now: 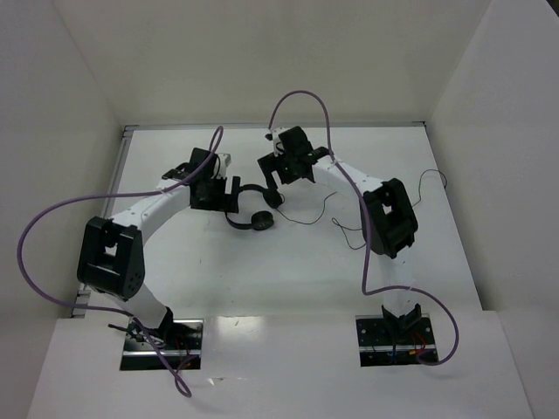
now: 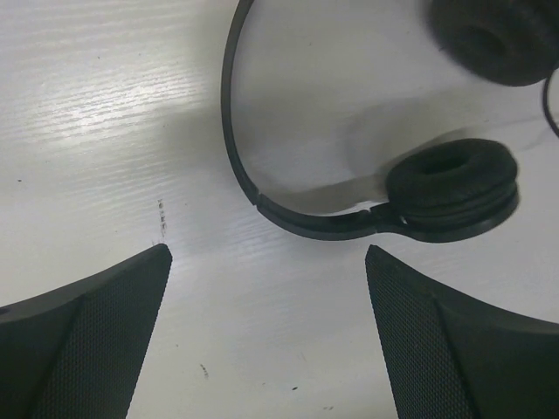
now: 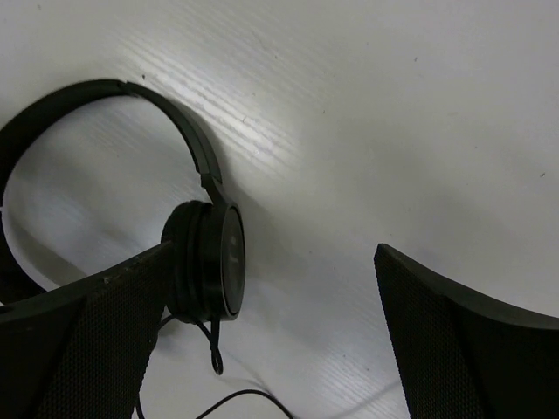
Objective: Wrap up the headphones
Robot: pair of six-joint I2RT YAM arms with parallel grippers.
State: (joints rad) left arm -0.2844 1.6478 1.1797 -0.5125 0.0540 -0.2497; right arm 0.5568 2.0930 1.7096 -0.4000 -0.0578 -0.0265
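Observation:
The black headphones [image 1: 253,212] lie on the white table between my two grippers. Their thin cord [image 1: 310,218] trails off to the right. My left gripper [image 1: 232,195] is open and empty, just left of the headband. In the left wrist view the headband [image 2: 232,131] and a padded earcup [image 2: 454,188] lie just beyond the open gripper [image 2: 268,251]. My right gripper [image 1: 273,179] is open and empty above the upper earcup. In the right wrist view that earcup [image 3: 207,262] stands on edge against the left fingertip [image 3: 131,288], with the cord [image 3: 229,400] below it.
White walls [image 1: 79,96] close in the table on the left, back and right. Thick purple robot cables [image 1: 52,218] loop over both arms. The cord's far end [image 1: 434,177] reaches close to the right wall.

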